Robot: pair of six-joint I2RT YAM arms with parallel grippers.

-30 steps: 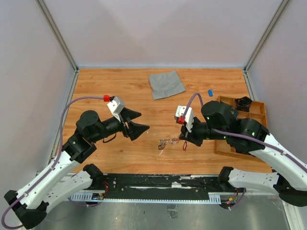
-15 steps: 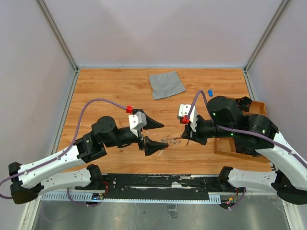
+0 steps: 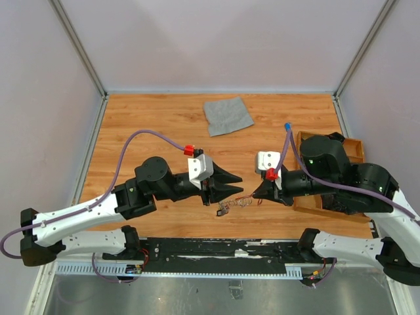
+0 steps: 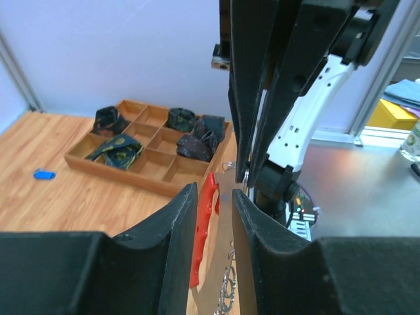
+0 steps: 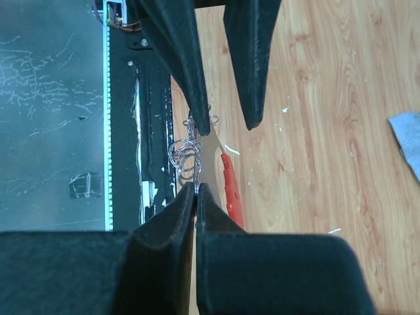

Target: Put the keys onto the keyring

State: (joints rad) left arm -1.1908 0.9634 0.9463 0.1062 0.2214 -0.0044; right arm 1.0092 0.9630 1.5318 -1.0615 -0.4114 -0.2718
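My right gripper (image 3: 256,195) is shut on the keyring's thin metal end, holding it high above the wooden table. The keyring's red clip (image 5: 231,190) and its silvery rings (image 5: 187,157) stick out past the right gripper (image 5: 196,188). My left gripper (image 3: 241,186) faces it tip to tip. In the left wrist view the red clip (image 4: 207,230) lies in the narrow gap of the left gripper (image 4: 214,193), against the left finger and apart from the other. The chain (image 3: 223,209) hangs down. A small blue key (image 3: 287,125) lies far right.
A wooden compartment tray (image 3: 357,146) with dark bundles stands at the right edge, just behind the right arm. A grey cloth (image 3: 228,115) lies at the back middle. The black rail (image 3: 210,248) runs along the near edge. Walls close the table on three sides.
My left arm has swung right to the keyring and its jaws have narrowed from wide around the red clip. The right gripper has shifted slightly right, still holding the keyring.
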